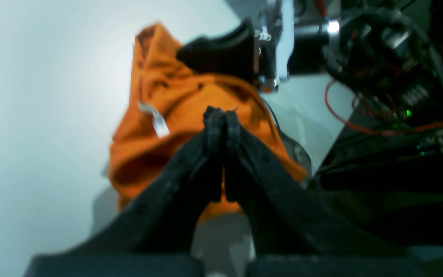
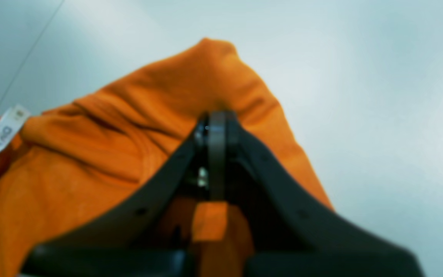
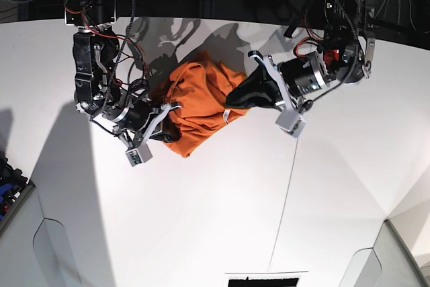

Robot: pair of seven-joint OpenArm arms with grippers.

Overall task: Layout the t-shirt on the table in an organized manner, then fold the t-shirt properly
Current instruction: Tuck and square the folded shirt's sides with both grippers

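Right gripper's fingers clenched on the bunched orange cotton t-shirt [image 3: 198,102], left gripper shut but empty above it, apparently to spread it over the white surface [image 3: 215,220].

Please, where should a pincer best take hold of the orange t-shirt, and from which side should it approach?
Probably at the collar by the white tag, to find the shoulders. The t-shirt lies bunched on the table, so edges are hard to tell. Come from above, pinching a raised fold. The right pincer is already shut on cloth, the left pincer is shut but empty above it.
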